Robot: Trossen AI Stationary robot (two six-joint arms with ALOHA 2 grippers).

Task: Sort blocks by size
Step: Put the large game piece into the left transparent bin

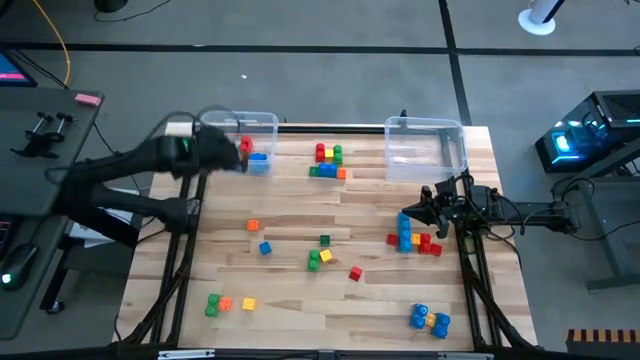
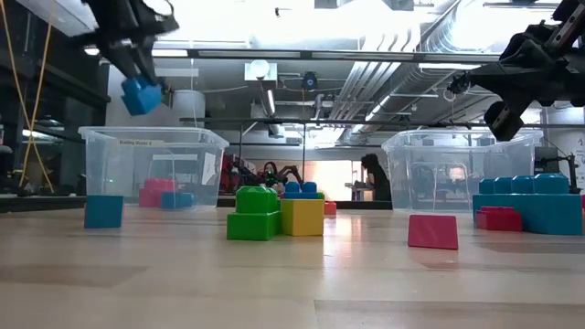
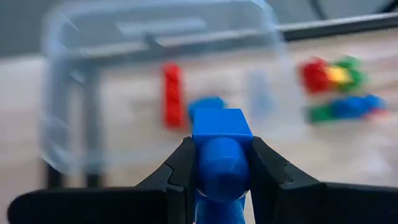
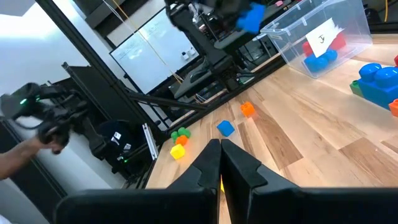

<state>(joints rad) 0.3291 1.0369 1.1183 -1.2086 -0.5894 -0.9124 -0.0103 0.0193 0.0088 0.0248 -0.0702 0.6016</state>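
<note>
Left gripper (image 3: 221,171) has a blue block (image 3: 221,152) pinched tight between its fingers, and we've got it up off the table, right over the near edge of the left bin (image 1: 240,135). Just ahead of it inside we see a red block (image 3: 172,95) and another blue one. Right gripper (image 4: 220,149) hangs closed and empty, beside a blue-red pile (image 1: 412,238).

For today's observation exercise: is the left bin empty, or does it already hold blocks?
Not empty. The left bin holds a red block and a blue block; the left gripper holds another blue block above it.
</note>
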